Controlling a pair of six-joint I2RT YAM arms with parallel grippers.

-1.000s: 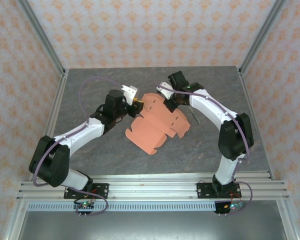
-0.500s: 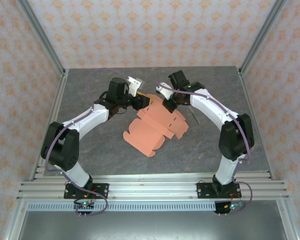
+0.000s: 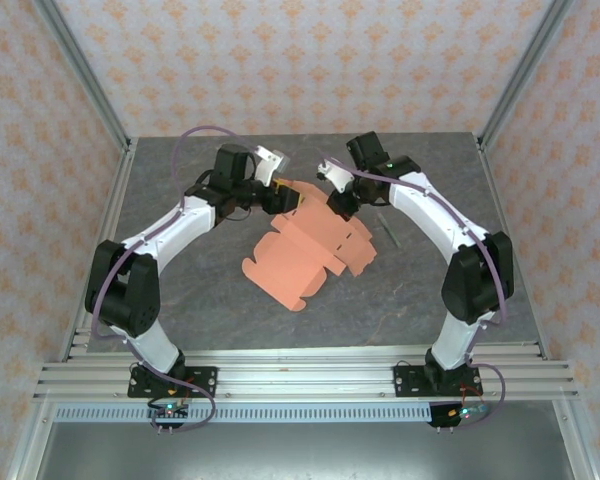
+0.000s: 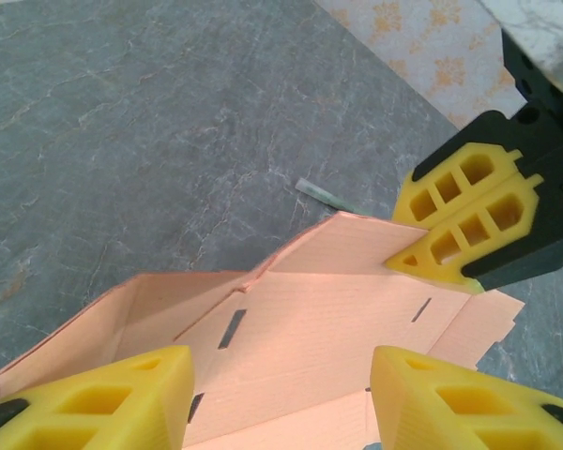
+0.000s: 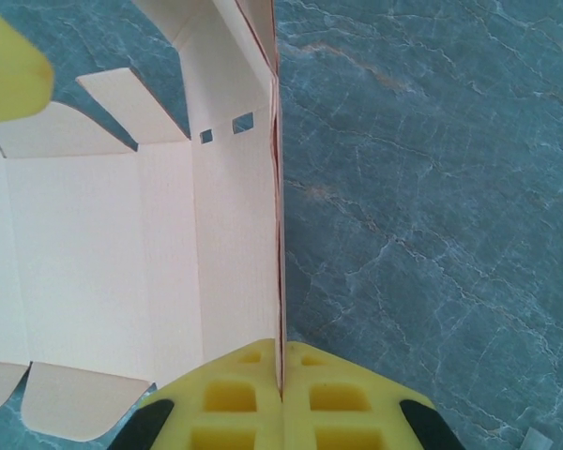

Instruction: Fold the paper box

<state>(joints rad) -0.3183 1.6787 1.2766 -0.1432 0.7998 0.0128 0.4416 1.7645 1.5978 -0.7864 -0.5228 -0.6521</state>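
Left pincer (image 3: 286, 196) has swung round to the paper box's (image 3: 305, 250) 11 o'clock corner and spread its jaws: released, nothing in them. Right pincer (image 3: 342, 205) stays clenched on the raised flap (image 4: 347, 248) at 1 o'clock. Box sits mid-table (image 3: 180, 290), mostly flat.

Salmon-orange paper box (image 3: 310, 250), grey veined table (image 3: 380, 300), yellow right pincer (image 5: 281, 375), peach floral walls (image 3: 310, 60), possibly greenish strip (image 4: 319, 192)
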